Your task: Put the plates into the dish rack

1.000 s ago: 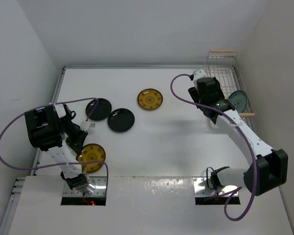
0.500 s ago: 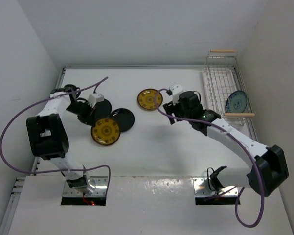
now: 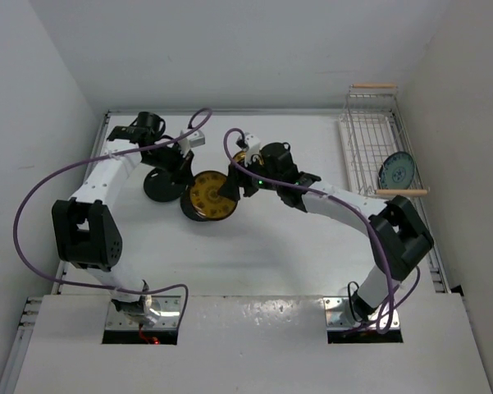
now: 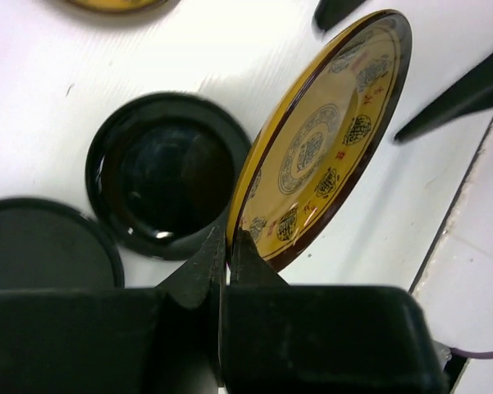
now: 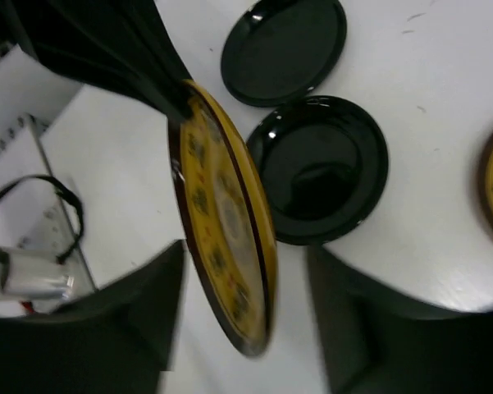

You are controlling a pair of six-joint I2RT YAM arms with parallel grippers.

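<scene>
Item: mustard plate [image 3: 207,194], on edge mid-table, carried up from 7 o'clock. My left gripper [image 4: 227,246] pinches its rim. My right gripper [image 3: 228,190], spread wide, has come from the dish rack [image 3: 369,135] at 2 o'clock. Handover likely next.

Open table [image 3: 312,246] toward the dish rack [image 3: 369,135] — black plates [image 4: 168,185] just beneath the raised yellow plate [image 4: 320,156].

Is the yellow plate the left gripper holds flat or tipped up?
Tipped up: the yellow plate stands nearly on edge, rim pinched by the left gripper, above a black plate.
</scene>
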